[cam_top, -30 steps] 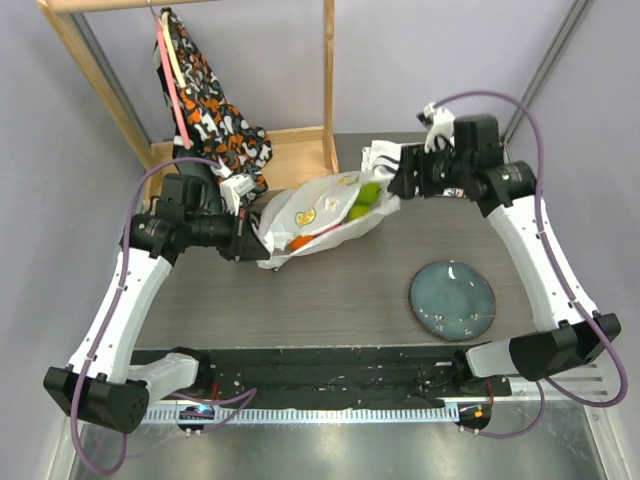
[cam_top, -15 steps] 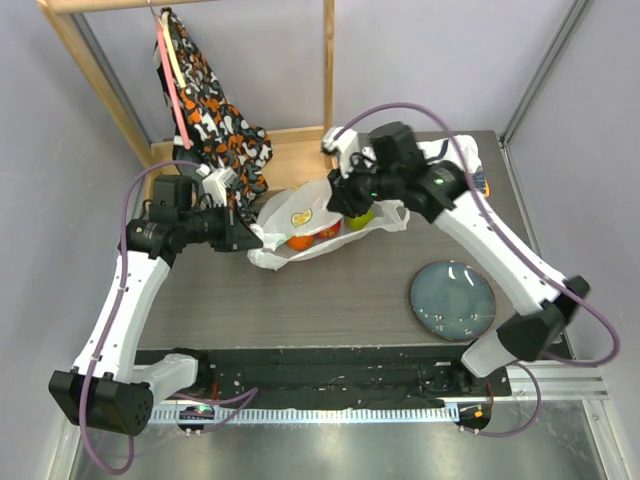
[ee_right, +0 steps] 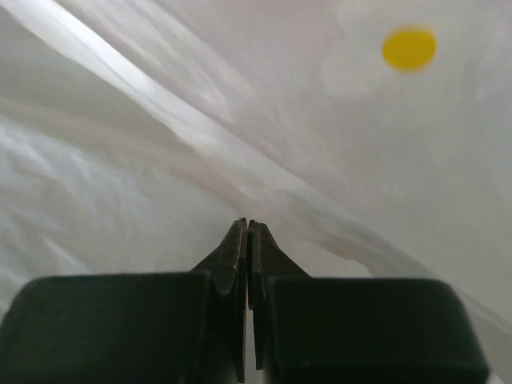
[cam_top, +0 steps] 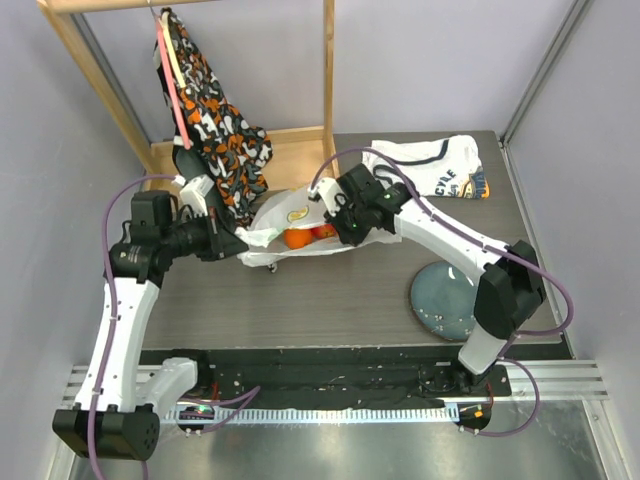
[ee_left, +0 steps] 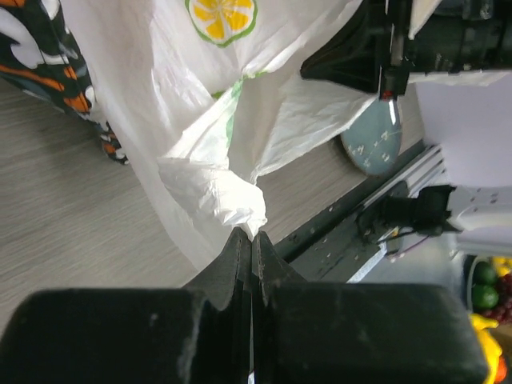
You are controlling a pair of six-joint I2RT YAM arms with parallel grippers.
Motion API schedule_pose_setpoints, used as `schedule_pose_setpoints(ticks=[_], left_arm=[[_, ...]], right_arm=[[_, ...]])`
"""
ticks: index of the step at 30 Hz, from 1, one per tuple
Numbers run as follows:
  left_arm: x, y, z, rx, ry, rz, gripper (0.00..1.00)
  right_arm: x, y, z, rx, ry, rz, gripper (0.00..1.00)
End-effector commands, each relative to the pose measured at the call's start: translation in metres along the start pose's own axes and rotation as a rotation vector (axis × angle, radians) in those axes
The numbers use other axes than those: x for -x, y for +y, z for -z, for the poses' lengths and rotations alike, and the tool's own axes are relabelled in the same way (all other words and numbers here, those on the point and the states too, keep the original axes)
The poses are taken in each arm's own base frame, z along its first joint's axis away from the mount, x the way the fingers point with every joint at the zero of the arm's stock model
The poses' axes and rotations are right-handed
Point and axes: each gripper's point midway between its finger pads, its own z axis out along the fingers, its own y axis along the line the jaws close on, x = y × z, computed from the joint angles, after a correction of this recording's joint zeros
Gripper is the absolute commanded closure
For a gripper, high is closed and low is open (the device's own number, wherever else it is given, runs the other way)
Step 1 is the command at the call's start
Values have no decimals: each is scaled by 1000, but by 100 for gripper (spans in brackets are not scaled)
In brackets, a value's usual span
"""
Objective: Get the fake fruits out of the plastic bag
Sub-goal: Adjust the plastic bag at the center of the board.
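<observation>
The plastic bag (cam_top: 285, 215) lies crumpled at the table's back middle, and its citrus print (ee_left: 221, 16) shows in the left wrist view. Through its mouth I see fake fruits: an orange one (cam_top: 297, 239) and a red one (cam_top: 322, 233). My left gripper (cam_top: 237, 245) is shut on the bag's left end, a bunched fold of white film (ee_left: 240, 204) pinched at its tips (ee_left: 252, 234). My right gripper (cam_top: 335, 222) is at the bag's upper right side. In its wrist view the jaws (ee_right: 247, 225) are shut with their tips in the white film (ee_right: 160, 160), which fills that view.
A folded white shirt (cam_top: 425, 165) lies at the back right. A blue-grey plate (cam_top: 445, 300) sits front right, partly under the right arm. A wooden rack (cam_top: 295, 150) with a patterned cloth (cam_top: 215, 120) stands behind the bag. Loose fruits (ee_left: 488, 304) show beyond the table's near edge.
The right arm swung left from the bag's right end to its middle and its gripper shut there. The bag slackened and bunched leftward. The left gripper kept its hold and shifted slightly left.
</observation>
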Motion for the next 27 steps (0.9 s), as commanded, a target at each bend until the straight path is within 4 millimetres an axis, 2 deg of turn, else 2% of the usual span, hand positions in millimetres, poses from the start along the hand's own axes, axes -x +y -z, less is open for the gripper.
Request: schedule_pose_setpoints(ticks=[1,2,3,4,5,7,9,11,12,13,15,16,19,23,24,27], left_arm=[[-14,2,17,20,11,-185,100],[-25,4,26,50,38,-211,100],[-25,10,33,106,33,-249,100],[-29,11,39,120,37,-276,100],[-36,10,46,122,45,-339,100],[-39,4,51,101,29,-368,100],[-39,-1,50,75,12,-374,100],[-39,-2,44,45,18,-363,100],[-39,1,40,41,35,-347,100],[-37,3,37,42,43,-338,100],[-32,6,29,39,51,-312,100],[-28,6,27,34,43,-318,100],[-18,14,19,56,30,-302,100],[-13,14,14,48,19,-306,100],[-12,14,14,41,17,-308,100],[-13,11,12,29,17,-314,100]], right_arm=[[-18,-26,22,-215,-12,-24,99],[-21,-25,33,-227,-23,-34,99],[-26,-24,37,-235,-15,-42,99],[-37,-20,38,-230,1,-55,99],[-40,-18,46,-235,-12,-56,99],[-50,-17,46,-235,-2,-44,97],[-50,-18,40,-229,-3,-31,96],[-36,-15,35,-193,-22,-12,94],[-34,-15,26,-177,-3,-9,94],[-17,-14,27,-151,-37,-5,94],[-12,-15,13,-131,-14,-2,94],[1,-16,14,-125,-40,4,93],[15,-16,1,-106,-54,9,89],[23,-9,-14,-80,-69,-14,67],[24,-6,-18,-69,-68,-45,55],[22,1,-34,-37,-52,-99,41]])
